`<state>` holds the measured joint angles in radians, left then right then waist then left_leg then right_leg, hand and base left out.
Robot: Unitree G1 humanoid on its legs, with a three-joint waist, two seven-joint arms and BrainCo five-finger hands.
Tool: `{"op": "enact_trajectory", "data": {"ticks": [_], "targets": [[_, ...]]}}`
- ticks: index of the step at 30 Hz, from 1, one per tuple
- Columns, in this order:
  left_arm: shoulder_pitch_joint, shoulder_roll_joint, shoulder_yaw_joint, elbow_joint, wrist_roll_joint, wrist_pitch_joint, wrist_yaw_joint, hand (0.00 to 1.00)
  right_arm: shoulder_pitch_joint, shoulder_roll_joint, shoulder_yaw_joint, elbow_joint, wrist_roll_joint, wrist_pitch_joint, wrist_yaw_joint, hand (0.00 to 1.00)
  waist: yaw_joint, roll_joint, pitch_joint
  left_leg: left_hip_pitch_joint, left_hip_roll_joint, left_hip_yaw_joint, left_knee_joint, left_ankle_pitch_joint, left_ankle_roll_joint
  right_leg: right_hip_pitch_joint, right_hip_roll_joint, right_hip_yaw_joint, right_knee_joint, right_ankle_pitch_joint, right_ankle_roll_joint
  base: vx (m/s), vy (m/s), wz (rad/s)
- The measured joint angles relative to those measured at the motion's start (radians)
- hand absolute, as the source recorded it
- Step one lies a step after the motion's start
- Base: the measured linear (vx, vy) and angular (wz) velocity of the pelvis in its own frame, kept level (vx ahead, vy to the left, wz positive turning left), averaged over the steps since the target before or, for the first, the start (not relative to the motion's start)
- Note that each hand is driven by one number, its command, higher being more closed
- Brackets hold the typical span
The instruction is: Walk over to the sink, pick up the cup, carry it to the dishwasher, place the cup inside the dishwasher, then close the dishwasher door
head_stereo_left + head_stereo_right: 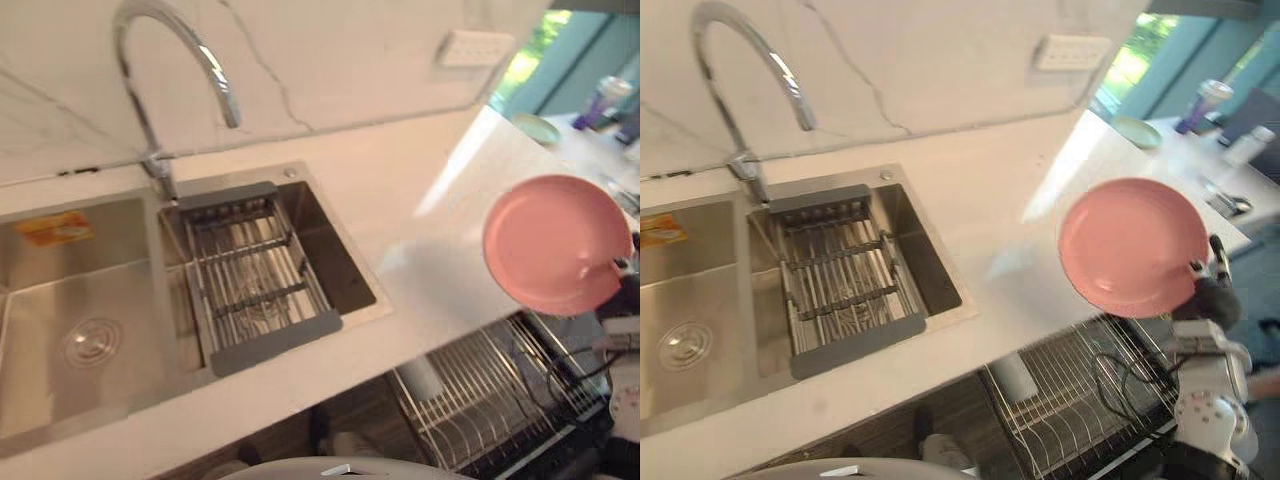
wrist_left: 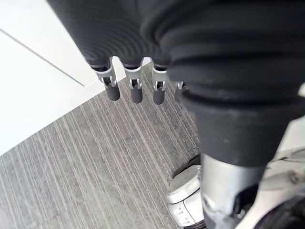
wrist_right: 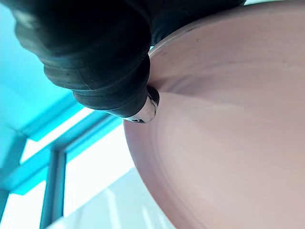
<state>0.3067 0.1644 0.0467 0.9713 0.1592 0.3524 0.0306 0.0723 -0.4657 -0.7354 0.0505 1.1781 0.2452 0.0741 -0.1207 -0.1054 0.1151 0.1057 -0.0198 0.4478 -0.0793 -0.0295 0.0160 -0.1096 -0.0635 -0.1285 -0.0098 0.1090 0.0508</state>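
Your right hand (image 1: pixel 1212 298) pinches a pink plate (image 1: pixel 1130 245), not a cup, by its rim at right of frame. That thin grip could slip, or the plate could clip the table (image 1: pixel 990 200) edge beside it. Open room lies over the dishwasher rack (image 1: pixel 1080 400), lower right. Left hand (image 2: pixel 136 93) hangs loose-fingered.

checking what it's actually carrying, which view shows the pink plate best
Right eye view: the whole pink plate shows, pinched at its rim by the right hand. The left eye view has it too, nearer the frame's edge; the right wrist view gives part of its face, very close. The left hand hangs over floor.
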Motion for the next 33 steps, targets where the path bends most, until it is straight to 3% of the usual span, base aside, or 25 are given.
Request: {"op": "enact_trajectory", "data": {"ticks": [3,4,5,7,8,9,10,11,12,13,14,15,17,19,21,23,28,33], "targets": [[-0.006,0.001,0.043,0.000,-0.001,0.003,-0.009,0.00,0.067,0.050,-0.047,0.006,0.003,-0.010,0.002,1.00,-0.023,-0.013,0.004,-0.002,0.013,0.062,0.000,-0.016,0.005,-0.031,-0.019,-0.091,0.035,-0.052,0.031,-0.01,0.039,-0.67],[-0.010,-0.011,0.083,0.002,-0.001,0.010,-0.013,0.00,0.088,0.088,-0.065,0.021,0.004,-0.036,0.005,1.00,-0.031,0.013,0.005,-0.019,0.062,0.089,0.028,-0.033,0.022,-0.049,-0.019,-0.166,0.096,-0.095,-0.016,0.03,0.019,-0.53],[-0.004,-0.014,0.099,0.007,-0.002,-0.003,-0.011,0.00,0.086,0.100,-0.065,0.044,0.006,-0.049,0.008,1.00,-0.036,0.006,0.009,-0.030,0.084,0.101,0.050,-0.043,0.016,-0.062,-0.020,-0.192,0.135,-0.094,-0.042,0.08,-0.025,-0.55],[-0.003,-0.006,0.124,0.019,-0.002,0.022,-0.012,0.00,0.086,0.123,-0.065,0.115,0.018,-0.086,0.013,1.00,-0.043,0.019,0.018,-0.063,0.136,0.108,0.124,-0.064,0.000,-0.069,-0.055,-0.252,0.245,-0.098,-0.066,0.12,-0.082,-0.23],[-0.012,0.002,0.144,0.021,-0.003,0.040,-0.012,0.00,0.085,0.134,-0.063,0.154,0.024,-0.115,0.023,1.00,-0.041,-0.012,0.014,-0.091,0.147,0.110,0.192,-0.090,-0.007,-0.063,-0.097,-0.269,0.297,-0.027,-0.072,0.15,-0.140,-0.22],[-0.045,0.014,0.157,0.022,-0.010,0.045,-0.012,0.00,0.070,0.145,-0.060,0.192,0.024,-0.153,0.042,1.00,-0.033,-0.036,0.022,-0.124,0.167,0.105,0.256,-0.108,-0.015,-0.075,-0.078,-0.268,0.282,-0.004,-0.077,0.12,-0.137,-0.32],[-0.055,0.011,0.168,0.030,-0.023,0.035,-0.011,0.00,0.053,0.147,-0.057,0.211,0.023,-0.170,0.052,1.00,-0.022,-0.035,0.023,-0.138,0.174,0.105,0.265,-0.102,-0.007,-0.077,-0.063,-0.264,0.245,0.021,-0.094,0.01,-0.125,-0.67],[-0.060,-0.001,0.191,0.031,-0.033,0.047,-0.011,0.00,0.014,0.146,-0.051,0.245,0.018,-0.206,0.062,1.00,0.009,-0.016,0.028,-0.152,0.209,0.115,0.240,-0.090,0.003,-0.036,-0.013,-0.236,0.087,0.101,-0.080,-0.01,-0.084,-0.69],[-0.063,-0.008,0.193,0.027,-0.046,0.047,-0.011,0.00,-0.033,0.144,-0.052,0.281,0.020,-0.241,0.073,1.00,0.016,-0.009,0.040,-0.161,0.207,0.134,0.234,-0.087,-0.008,-0.031,-0.036,-0.270,0.152,-0.010,-0.088,0.00,-0.076,-0.60],[-0.067,-0.005,0.187,0.026,-0.050,0.047,-0.009,0.00,-0.045,0.144,-0.052,0.304,0.028,-0.252,0.077,1.00,0.016,-0.014,0.046,-0.166,0.206,0.140,0.246,-0.087,-0.007,-0.013,-0.053,-0.282,0.178,-0.060,-0.072,0.02,-0.084,-0.36],[-0.073,0.009,0.187,0.018,-0.061,0.049,-0.001,0.00,-0.073,0.149,-0.052,0.354,0.039,-0.262,0.083,1.00,0.032,-0.025,0.053,-0.171,0.208,0.156,0.279,-0.089,-0.009,0.053,-0.073,-0.296,0.137,-0.054,-0.034,-0.04,-0.137,-0.37],[-0.085,0.015,0.187,0.009,-0.077,0.050,0.006,0.00,-0.087,0.156,-0.052,0.367,0.042,-0.266,0.091,1.00,0.050,-0.025,0.056,-0.177,0.212,0.166,0.302,-0.090,-0.010,0.096,-0.066,-0.280,0.046,-0.025,0.001,-0.08,-0.164,-0.38],[-0.087,0.007,0.184,-0.022,-0.080,0.050,0.019,0.00,-0.104,0.158,-0.052,0.366,0.042,-0.267,0.100,1.00,0.058,-0.018,0.063,-0.173,0.210,0.176,0.314,-0.093,-0.020,0.131,-0.060,-0.286,-0.022,-0.030,0.008,-0.16,-0.147,-0.31],[-0.088,-0.004,0.184,-0.030,-0.100,0.051,0.030,0.00,-0.111,0.158,-0.054,0.366,0.040,-0.268,0.100,1.00,0.060,0.006,0.081,-0.184,0.201,0.181,0.322,-0.091,-0.036,0.131,-0.065,-0.281,-0.049,-0.058,0.044,-0.19,-0.086,-0.22],[-0.089,-0.048,0.170,-0.042,-0.119,0.061,0.035,0.00,-0.097,0.157,-0.066,0.367,0.024,-0.267,0.097,1.00,0.052,0.060,0.095,-0.199,0.204,0.164,0.307,-0.066,-0.043,0.119,-0.051,-0.276,-0.063,-0.050,0.036,-0.19,-0.067,-0.02],[-0.087,-0.071,0.145,-0.041,-0.119,0.068,0.036,0.00,-0.079,0.157,-0.065,0.367,-0.005,-0.260,0.094,1.00,0.052,0.082,0.096,-0.191,0.202,0.153,0.290,-0.054,-0.045,0.121,-0.045,-0.272,-0.066,-0.047,0.032,-0.12,-0.026,-0.05],[-0.089,-0.076,0.145,-0.049,-0.119,0.085,0.023,0.00,-0.074,0.159,-0.063,0.358,-0.048,-0.233,0.064,1.00,0.052,0.088,0.108,-0.192,0.190,0.123,0.253,-0.029,-0.052,0.118,-0.044,-0.295,-0.077,-0.043,0.019,-0.10,0.011,0.08],[-0.093,-0.079,0.121,-0.048,-0.118,0.117,-0.001,0.00,-0.078,0.170,-0.051,0.359,-0.078,-0.220,0.045,1.00,0.056,0.120,0.126,-0.183,0.155,0.088,0.220,0.004,-0.028,0.139,-0.065,-0.326,-0.075,-0.035,0.022,0.02,0.050,0.26]]}}
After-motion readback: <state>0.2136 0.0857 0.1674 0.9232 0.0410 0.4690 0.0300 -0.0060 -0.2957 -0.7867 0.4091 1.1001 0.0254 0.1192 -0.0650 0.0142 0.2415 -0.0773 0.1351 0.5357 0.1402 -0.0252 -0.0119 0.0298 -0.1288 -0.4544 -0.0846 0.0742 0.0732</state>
